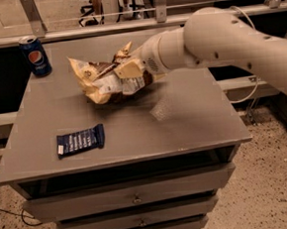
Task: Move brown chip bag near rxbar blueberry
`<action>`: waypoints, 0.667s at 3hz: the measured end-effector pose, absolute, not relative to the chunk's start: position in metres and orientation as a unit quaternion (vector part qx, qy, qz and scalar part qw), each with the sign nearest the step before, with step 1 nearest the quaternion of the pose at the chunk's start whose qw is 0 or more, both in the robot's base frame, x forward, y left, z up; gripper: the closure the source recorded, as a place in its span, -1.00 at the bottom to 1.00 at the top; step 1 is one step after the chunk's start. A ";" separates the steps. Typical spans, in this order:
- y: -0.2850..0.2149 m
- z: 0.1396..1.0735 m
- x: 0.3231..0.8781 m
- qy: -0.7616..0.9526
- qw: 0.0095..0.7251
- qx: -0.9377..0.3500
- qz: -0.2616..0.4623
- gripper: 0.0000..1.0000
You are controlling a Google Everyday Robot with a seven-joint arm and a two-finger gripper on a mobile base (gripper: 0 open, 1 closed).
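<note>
The brown chip bag [104, 80], crinkled brown and cream-yellow with a white label panel, hangs just above the middle back of the grey cabinet top [183, 118]. My gripper [129, 69] is shut on the bag's right side, and the white arm reaches in from the right. The rxbar blueberry [80, 140], a flat dark navy wrapper with pale lettering, lies flat near the front left of the cabinet top, a short gap in front of the bag.
A blue Pepsi can [35, 56] stands upright at the back left corner. A metal rail [102, 28] runs behind the cabinet. Drawers [135, 199] sit below the top. Speckled floor [268, 186] lies to the right.
</note>
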State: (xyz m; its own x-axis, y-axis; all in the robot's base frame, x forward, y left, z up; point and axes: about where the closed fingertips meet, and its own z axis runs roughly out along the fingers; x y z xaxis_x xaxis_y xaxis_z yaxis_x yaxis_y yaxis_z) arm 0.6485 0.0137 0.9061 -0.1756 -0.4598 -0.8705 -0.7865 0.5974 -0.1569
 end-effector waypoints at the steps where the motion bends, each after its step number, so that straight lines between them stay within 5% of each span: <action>1: 0.040 0.900 0.641 0.761 0.495 -0.395 0.140 1.00; 2: 0.056 0.906 0.632 0.768 0.501 -0.379 0.128 1.00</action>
State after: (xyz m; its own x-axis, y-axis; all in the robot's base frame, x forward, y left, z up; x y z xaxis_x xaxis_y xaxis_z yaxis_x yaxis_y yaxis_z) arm 0.6320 0.0565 0.9055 -0.2113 -0.4538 -0.8657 -0.7099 0.6801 -0.1832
